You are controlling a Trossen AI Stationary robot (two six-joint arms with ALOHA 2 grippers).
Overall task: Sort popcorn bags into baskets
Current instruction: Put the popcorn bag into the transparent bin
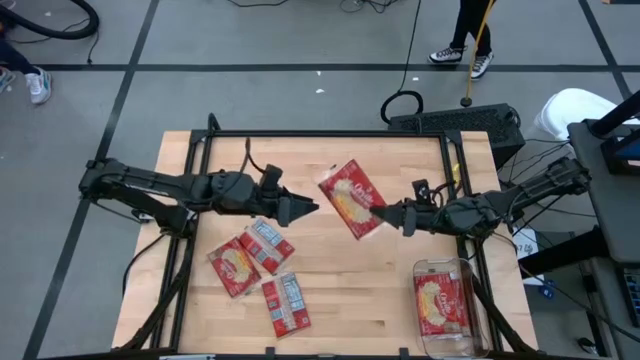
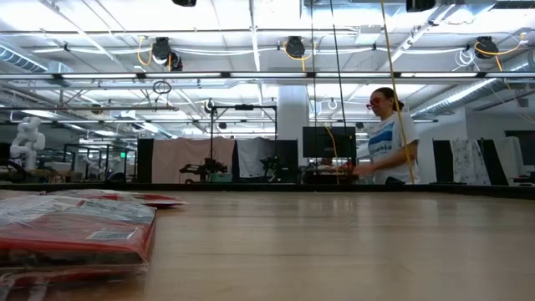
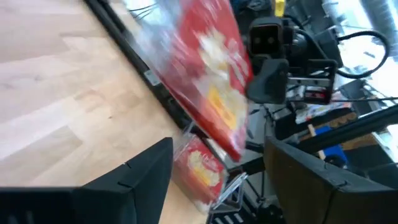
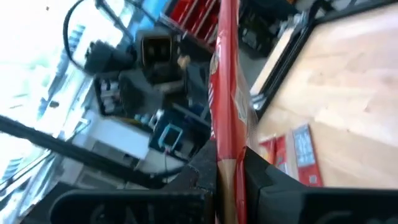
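One popcorn bag (image 1: 349,197), red with the yellow popcorn picture facing up, hangs in the air over the table's middle, held by my right gripper (image 1: 385,214), which reaches in from the right. The right wrist view shows this bag (image 4: 225,74) edge-on. My left gripper (image 1: 308,208) is open just left of the bag, touching nothing. In the left wrist view the bag (image 3: 211,81) is beyond its fingers. Three more bags (image 1: 262,268) lie flat on the near left of the table. The clear bin (image 1: 470,318) at the near right corner holds one bag (image 1: 441,303). My right gripper pinches the bag between its two fingers at the end that faces the table's right (image 4: 227,152). The fingers (image 4: 264,180) come in about level from the right. The bag is lifted clear of the table and sticks out past the fingers toward the left gripper.
The table's dark frame rails (image 1: 330,134) run along the far edge and down both sides. Bare wood lies between the loose bags and the bin. In the low view the bags (image 2: 75,221) fill the near left. A person (image 2: 386,138) stands beyond the far edge.
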